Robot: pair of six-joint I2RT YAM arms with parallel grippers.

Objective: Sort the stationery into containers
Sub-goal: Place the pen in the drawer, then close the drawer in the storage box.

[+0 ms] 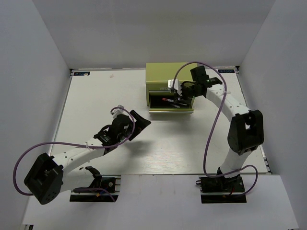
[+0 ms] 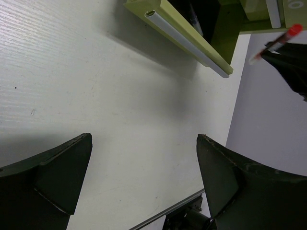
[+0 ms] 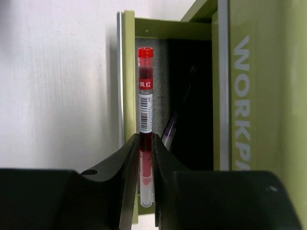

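Note:
The olive-green metal chest (image 1: 168, 72) stands at the back of the table with its lower drawer (image 1: 170, 111) pulled open. My right gripper (image 3: 145, 158) is shut on a thin red pen (image 3: 145, 96) and holds it over the open drawer's inside (image 3: 165, 86), where dark pens lie (image 3: 184, 96). In the top view the right gripper (image 1: 181, 99) is over the drawer and the pen (image 1: 168, 100) shows red. My left gripper (image 2: 144, 182) is open and empty above bare table, left of the chest; in the top view the left gripper (image 1: 140, 120) points toward the drawer's front.
The drawer's front lip (image 2: 189, 38) juts toward the left gripper. The chest's front bears embossed white lettering (image 3: 242, 96). Purple cables (image 1: 211, 139) loop along both arms. White walls close in the table on three sides.

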